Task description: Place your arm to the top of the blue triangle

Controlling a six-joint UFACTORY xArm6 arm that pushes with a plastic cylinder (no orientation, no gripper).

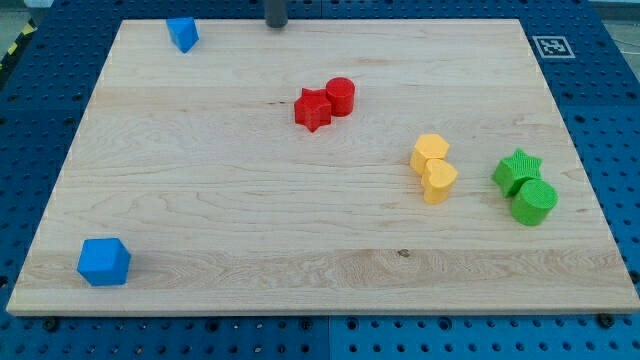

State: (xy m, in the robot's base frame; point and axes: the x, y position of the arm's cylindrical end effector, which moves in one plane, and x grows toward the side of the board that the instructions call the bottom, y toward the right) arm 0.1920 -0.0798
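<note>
The blue triangle [183,33] lies near the board's top left corner. My tip [276,25] is a dark rod end at the view's top edge, to the right of the blue triangle and about level with it, well apart from it. A blue cube [104,262] sits near the bottom left corner.
A red star [313,109] touches a red cylinder [341,96] at the upper middle. A yellow hexagon [431,152] and a yellow heart [439,181] touch at the right. A green star [517,171] and a green cylinder [534,202] touch at the far right. The wooden board [250,220] lies on a blue pegboard.
</note>
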